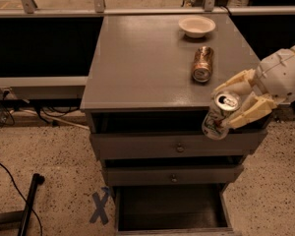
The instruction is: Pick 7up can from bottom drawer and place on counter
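Hand (230, 107), in the camera view: its pale fingers (250, 113) are clenched around the 7up can (217, 118). It holds the can in the air, nearer the camera than the copper can (202, 63) and slightly to that can's right. The 7up can is tilted, with its pull-tab top up and its base lower and to the left. In the picture it overlaps the front edge of the surface (142, 63) close to the front right corner, and does not rest on the surface. The arm reaches in from the right edge of the frame.

The copper can lies on its side on the right half of the surface, well in from the front edge. A white bowl (197, 26) sits behind the copper can, near the back edge. Left of the copper can, open grey surface runs to the left edge, and a narrower strip lies between the copper can and the front edge.

Below and nearer than the copper can, two knobbed drawers (179, 147) stand slightly out. Under them the bottom drawer (167, 205) is pulled out with its dark interior showing.
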